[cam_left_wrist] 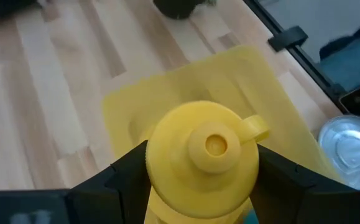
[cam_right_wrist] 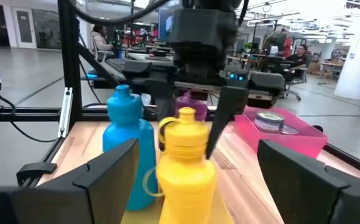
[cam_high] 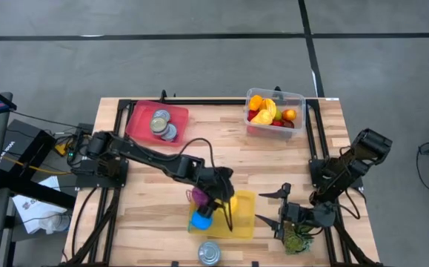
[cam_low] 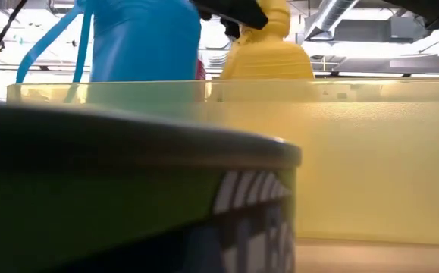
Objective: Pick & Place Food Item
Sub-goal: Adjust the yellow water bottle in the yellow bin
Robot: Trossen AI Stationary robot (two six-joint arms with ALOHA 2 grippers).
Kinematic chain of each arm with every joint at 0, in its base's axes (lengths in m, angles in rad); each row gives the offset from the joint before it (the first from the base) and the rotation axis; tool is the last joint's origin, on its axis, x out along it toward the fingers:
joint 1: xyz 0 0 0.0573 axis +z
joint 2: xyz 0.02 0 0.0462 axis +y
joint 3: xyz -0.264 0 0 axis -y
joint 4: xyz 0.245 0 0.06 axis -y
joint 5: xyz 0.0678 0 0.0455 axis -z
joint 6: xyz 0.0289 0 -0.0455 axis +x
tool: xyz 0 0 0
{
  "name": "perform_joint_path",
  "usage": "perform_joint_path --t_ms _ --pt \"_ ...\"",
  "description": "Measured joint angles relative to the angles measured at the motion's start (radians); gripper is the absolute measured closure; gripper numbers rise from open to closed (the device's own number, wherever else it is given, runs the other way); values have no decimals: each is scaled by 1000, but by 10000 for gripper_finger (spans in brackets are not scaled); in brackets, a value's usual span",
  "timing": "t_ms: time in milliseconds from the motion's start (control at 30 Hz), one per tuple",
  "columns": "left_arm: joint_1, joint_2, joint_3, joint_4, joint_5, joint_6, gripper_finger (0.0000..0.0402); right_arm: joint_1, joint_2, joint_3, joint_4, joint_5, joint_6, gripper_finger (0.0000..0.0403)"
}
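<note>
Yellow bottle point(cam_right_wrist: 186, 162) — clamped in the left tool point(cam_left_wrist: 203, 163) over the wooden table point(cam_high: 147, 200) — right tool point(cam_high: 277, 208) spread, empty.

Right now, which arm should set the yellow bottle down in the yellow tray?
Left. The left gripper is already clamped on the yellow bottle, directly over the yellow tray. The right gripper sits open beside the tray, holding nothing.
</note>
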Motion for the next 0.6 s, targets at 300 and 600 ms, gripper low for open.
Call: perform_joint_path --t_ms 300,600 --pt "-13 52 101 -117 -5 28 195 6 0 0 1 0 10 86" --pt "-10 54 98 -141 -26 36 166 6 0 0 -5 0 11 86"
